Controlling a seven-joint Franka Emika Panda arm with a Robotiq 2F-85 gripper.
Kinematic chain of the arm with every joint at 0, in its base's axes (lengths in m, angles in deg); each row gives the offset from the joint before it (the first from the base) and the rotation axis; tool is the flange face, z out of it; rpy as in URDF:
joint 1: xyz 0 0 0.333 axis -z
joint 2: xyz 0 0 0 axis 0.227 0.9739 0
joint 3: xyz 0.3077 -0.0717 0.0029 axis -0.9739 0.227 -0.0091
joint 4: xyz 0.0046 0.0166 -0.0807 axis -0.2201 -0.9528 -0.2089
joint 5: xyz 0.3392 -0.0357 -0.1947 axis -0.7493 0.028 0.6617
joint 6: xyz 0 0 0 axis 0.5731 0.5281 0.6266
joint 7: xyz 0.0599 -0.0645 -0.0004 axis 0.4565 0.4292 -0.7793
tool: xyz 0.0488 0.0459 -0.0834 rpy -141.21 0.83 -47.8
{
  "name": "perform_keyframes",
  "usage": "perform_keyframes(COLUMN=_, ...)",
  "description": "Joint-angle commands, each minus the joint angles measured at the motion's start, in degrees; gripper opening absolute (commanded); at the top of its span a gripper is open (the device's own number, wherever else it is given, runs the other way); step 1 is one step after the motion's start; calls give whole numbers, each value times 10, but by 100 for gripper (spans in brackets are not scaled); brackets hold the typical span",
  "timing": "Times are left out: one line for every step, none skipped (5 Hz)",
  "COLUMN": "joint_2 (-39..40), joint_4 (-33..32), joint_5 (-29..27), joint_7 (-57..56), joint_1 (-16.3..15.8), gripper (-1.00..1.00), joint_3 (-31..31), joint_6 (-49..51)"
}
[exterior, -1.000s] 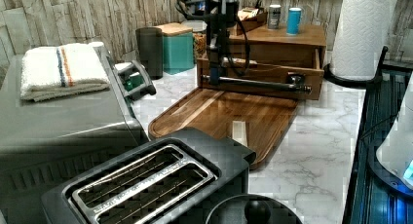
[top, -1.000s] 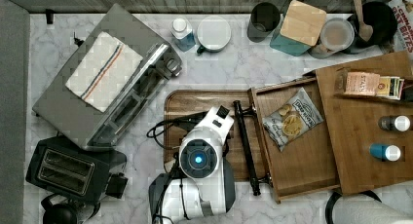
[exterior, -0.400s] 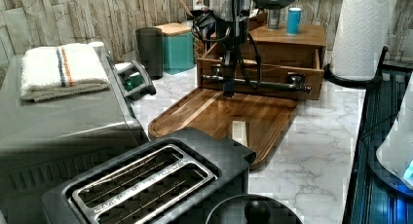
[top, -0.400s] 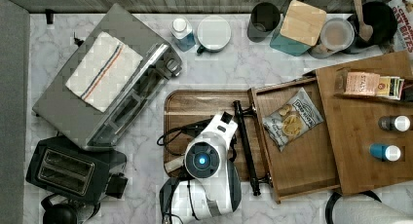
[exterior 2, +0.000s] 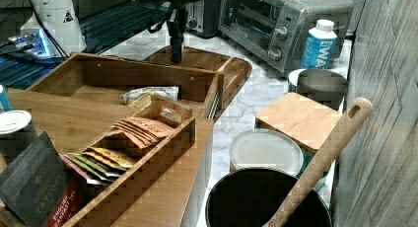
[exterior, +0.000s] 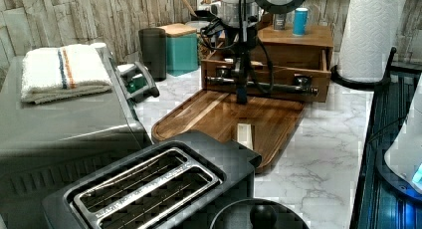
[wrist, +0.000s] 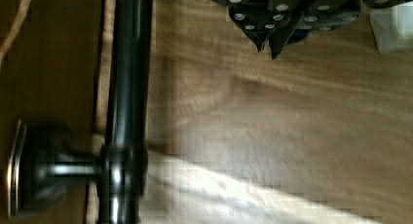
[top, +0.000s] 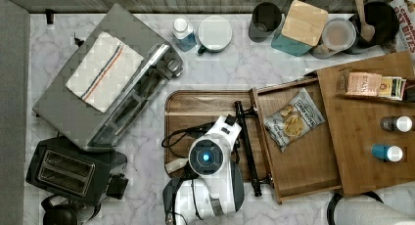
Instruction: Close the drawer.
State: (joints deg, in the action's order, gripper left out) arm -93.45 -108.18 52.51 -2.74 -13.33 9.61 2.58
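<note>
- In the left view, nearest the camera, one black two-slot toaster (exterior: 149, 189) stands on the marble counter (exterior: 318, 159); beside it is one grey toaster oven (exterior: 64, 124) with one folded striped towel (exterior: 62, 72) on top.
- Past these lies one dark serving tray (exterior: 219, 114) with rounded corners, flat on the counter.
- The gripper (exterior: 242, 94) hangs over the tray, pointing straight down. In the wrist view its two fingertips (wrist: 263, 36) meet at a point with nothing between them, so the jaws are clenched and hold nothing.
- Next comes the drawer (top: 303, 161), one only, pulled well out of the cabinet (top: 372, 151), its front overlapping the tray's edge. One chip bag (top: 293, 120) lies inside.
- One long black bar handle (top: 247, 146) runs across the drawer's front on two posts. In the wrist view the bar is just beside the clenched jaws, apart from them, with bare tray wood between. In the top view the gripper is on the tray side of the handle, away from the cabinet.
- On the cabinet top stand two bottles (top: 389, 152) and one open box of tea packets (top: 374, 84).
- Farthest, along the wall in the top view, are one dark cup (top: 265, 20), one teal canister (top: 301, 27) with a wooden lid, and one black pot (top: 379, 19) with a wooden spoon (top: 362, 14).
</note>
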Motion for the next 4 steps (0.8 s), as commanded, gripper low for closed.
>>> perform_keyframes(joint_2=-24, joint_4=26, joint_5=-23, joint_7=-127, joint_1=34, gripper=-100, joint_3=71, joint_6=13)
perform_keyframes(joint_2=-16, joint_4=43, joint_5=-40, joint_7=-159, joint_1=39, gripper=-100, joint_3=87, joint_6=26)
perform_keyframes(joint_2=0, joint_4=60, joint_5=-53, joint_7=-196, joint_1=-8, gripper=-100, joint_3=165, joint_6=18)
perform_keyframes(joint_2=27, joint_4=84, joint_5=-84, joint_7=-268, joint_1=42, gripper=-100, joint_3=153, joint_6=11)
